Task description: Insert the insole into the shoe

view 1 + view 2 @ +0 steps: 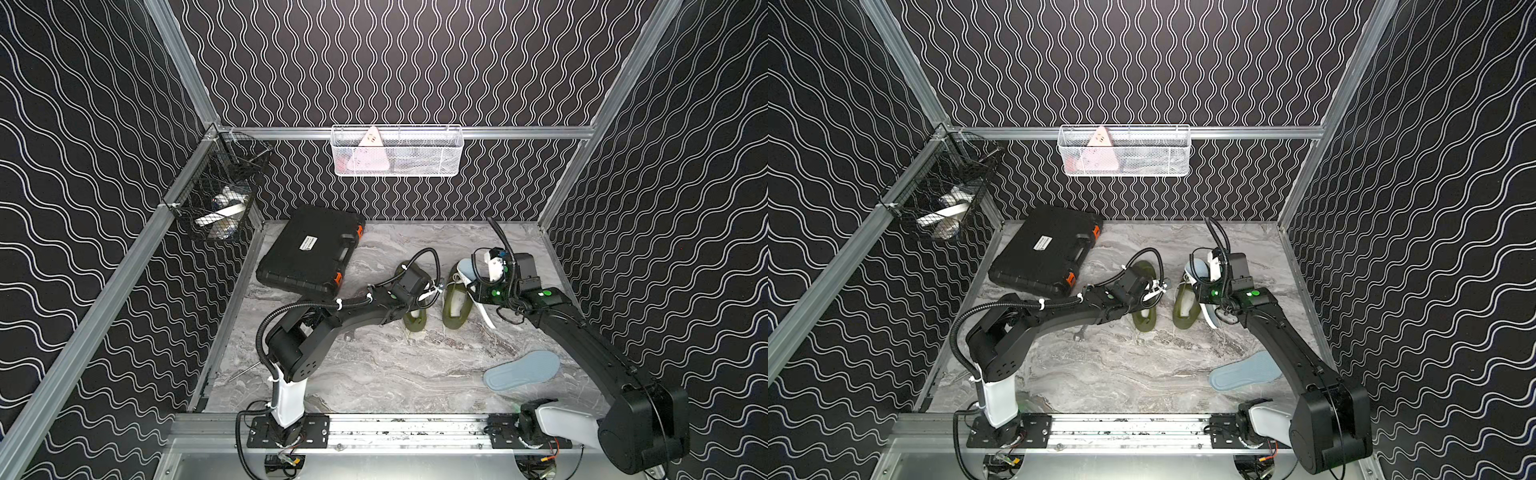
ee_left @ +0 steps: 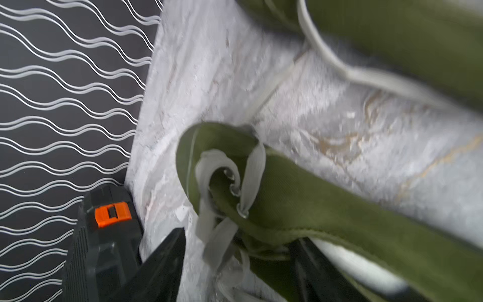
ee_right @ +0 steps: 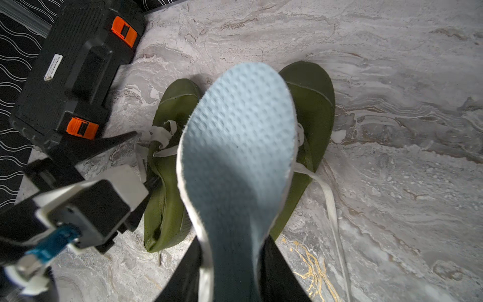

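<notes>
Right fingers [image 3: 282,277] clenched on the insole [image 3: 235,146]; left fingers [image 2: 162,261] spread, gripping nothing.
In a top view, the insole is held tilted, close by my right-side shoe [image 1: 453,318]; a spare insole [image 1: 521,370] lies on the table [image 1: 374,365]. Left wrist: the spread fingers straddle the laced edge of the other shoe [image 2: 313,204]. Right wrist: the insole's broad end reaches over both shoes. Judged mid-carry; next, steer that end into the opening.

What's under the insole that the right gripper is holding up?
A green shoe on the marble table; toe and loose lace show. The insole hides its opening.
</notes>
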